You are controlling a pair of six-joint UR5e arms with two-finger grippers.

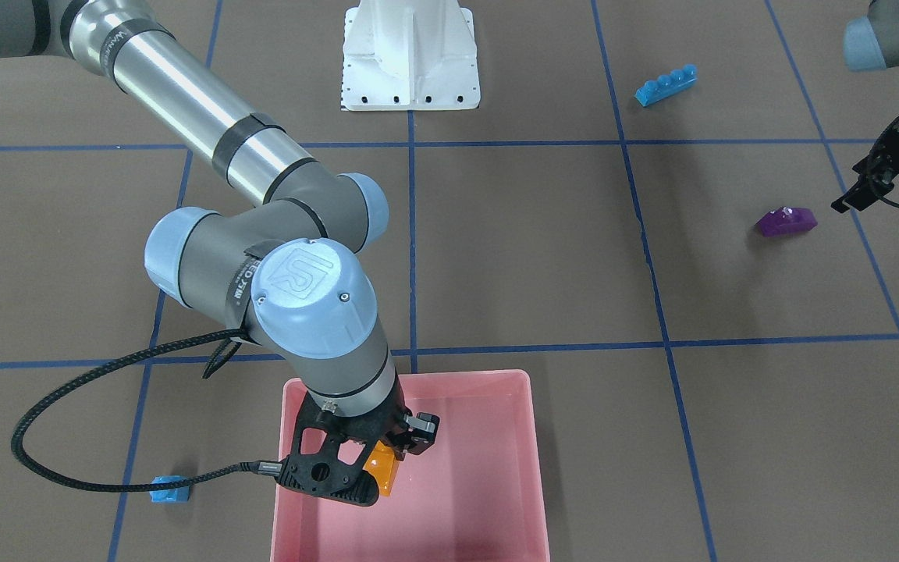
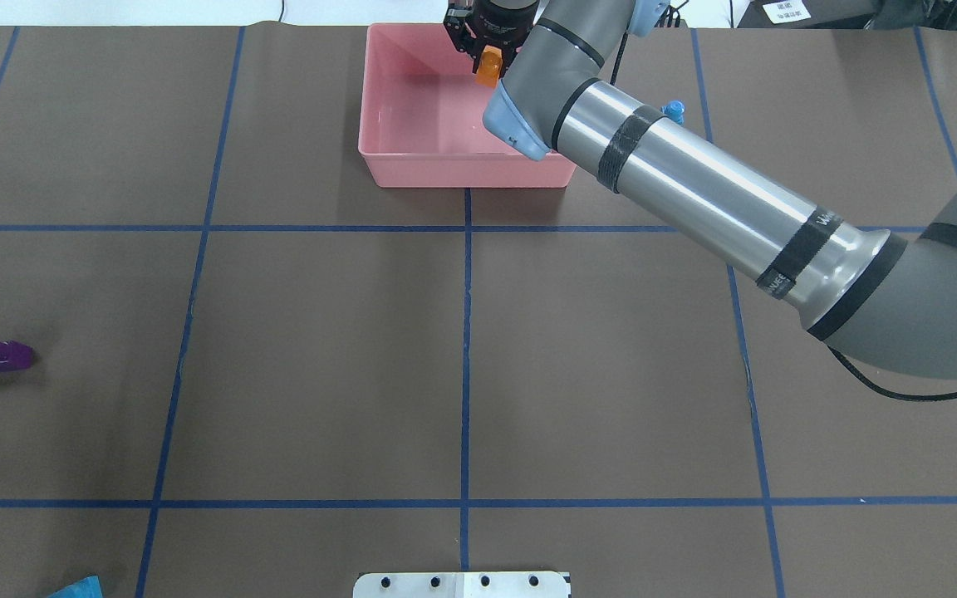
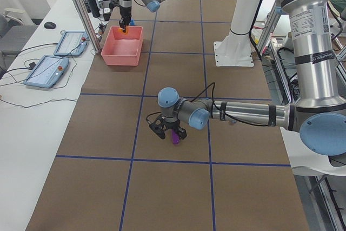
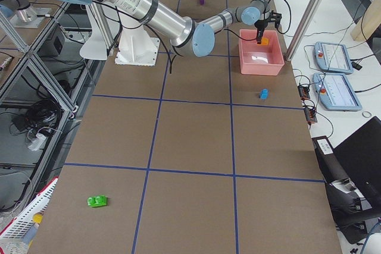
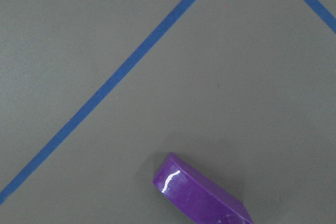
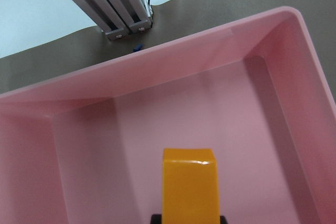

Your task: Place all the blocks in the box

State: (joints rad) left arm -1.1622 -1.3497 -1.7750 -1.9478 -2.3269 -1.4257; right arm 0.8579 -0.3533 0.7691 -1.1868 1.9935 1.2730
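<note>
The right pincer [image 1: 391, 457] of a two-armed robot grips a small orange sloped plastic toy brick [image 1: 384, 473] between its fingers, closed onto the brick's sides, and hangs with it over the inside of a shallow pink rectangular plastic tray [image 1: 465, 375]. The tray stands at the operators' edge of a brown-covered desk [image 1: 527, 250] marked off in squares by blue tape. The wrist camera looks down past the brick onto the tray's bare pink floor.

Four more bricks lie out on the desk. A tiny blue one-stud brick [image 1: 170, 489] rests just outside the tray, beside the right arm's black cable. A long blue four-stud brick [image 1: 666, 85] lies near the robot's white metal base [image 1: 410, 55], on the left arm's side. A purple sloped brick [image 1: 786, 222] sits in the same half of the desk, with the left pincer [image 1: 855, 193] hanging near it and apart from it. That pincer's fingers are spread wide, and it has hold of nothing. A green two-stud brick [image 4: 97, 201] lies well apart from the tray, towards the desk's end on the robot's right.
</note>
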